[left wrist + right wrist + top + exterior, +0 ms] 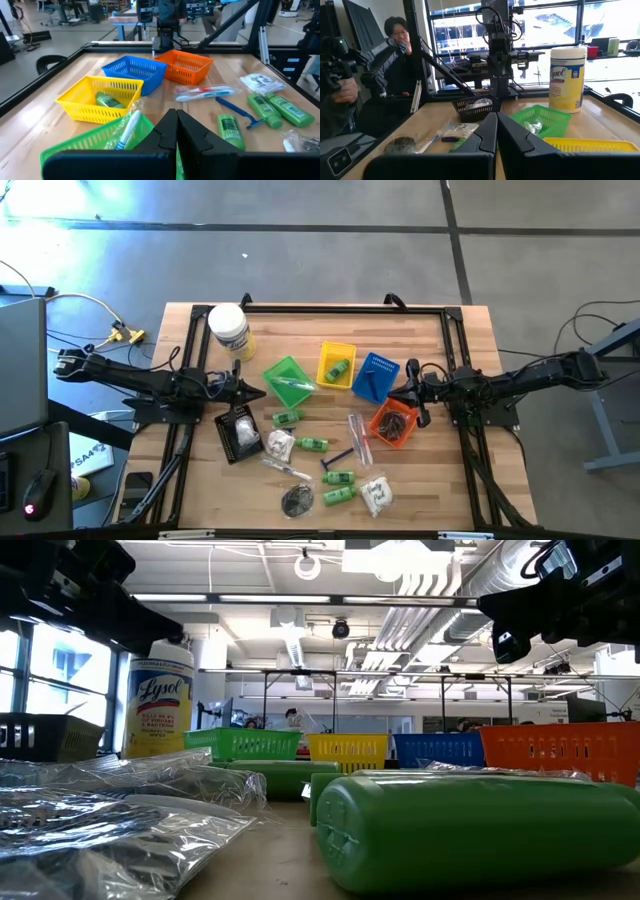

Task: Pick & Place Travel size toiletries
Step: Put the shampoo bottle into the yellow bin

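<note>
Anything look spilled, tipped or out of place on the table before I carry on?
Nothing looks spilled or damaged. The white jar stands upright at the table's far left corner. Small green bottles, sachets and wrapped sticks lie loose at mixed angles. The black basket sits askew to the table edge. Both grippers, left and right, are shut and empty.

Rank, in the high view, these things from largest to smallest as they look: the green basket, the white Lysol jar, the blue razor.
1. White Lysol jar
2. Green basket, somewhat smaller
3. Blue razor, clearly smallest
</note>
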Controlling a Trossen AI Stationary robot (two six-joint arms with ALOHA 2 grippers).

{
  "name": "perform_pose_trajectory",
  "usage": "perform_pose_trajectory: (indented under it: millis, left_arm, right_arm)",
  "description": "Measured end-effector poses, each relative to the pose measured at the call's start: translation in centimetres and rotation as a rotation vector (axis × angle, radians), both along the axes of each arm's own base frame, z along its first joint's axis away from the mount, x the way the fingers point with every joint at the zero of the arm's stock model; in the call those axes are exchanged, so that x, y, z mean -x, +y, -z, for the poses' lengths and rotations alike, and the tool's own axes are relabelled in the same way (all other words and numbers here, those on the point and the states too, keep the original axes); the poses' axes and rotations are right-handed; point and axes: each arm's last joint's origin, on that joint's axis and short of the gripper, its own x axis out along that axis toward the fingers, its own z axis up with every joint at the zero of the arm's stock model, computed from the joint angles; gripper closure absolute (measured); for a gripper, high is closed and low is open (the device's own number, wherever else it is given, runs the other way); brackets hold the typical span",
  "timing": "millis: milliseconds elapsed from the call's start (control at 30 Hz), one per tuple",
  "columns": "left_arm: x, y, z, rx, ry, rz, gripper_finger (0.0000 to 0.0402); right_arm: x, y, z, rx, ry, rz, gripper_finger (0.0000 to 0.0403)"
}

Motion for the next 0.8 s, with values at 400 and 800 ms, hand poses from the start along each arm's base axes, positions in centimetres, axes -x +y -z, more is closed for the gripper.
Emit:
perform_pose_trajectory:
  millis: [400, 800]
  left_arm:
    - [0.0, 0.0, 0.0, 0.000, 0.003, 0.000, 0.0401]
    - [0.0, 0.0, 0.0, -0.009, 0.003, -0.009, 0.0401]
  right_arm:
    - [-0.1, 0.0, 0.2, -0.001, 0.016, 0.000, 0.0399]
    - [-4.9, 2.3, -2.2, -0.077, 0.151, -0.014, 0.0399]
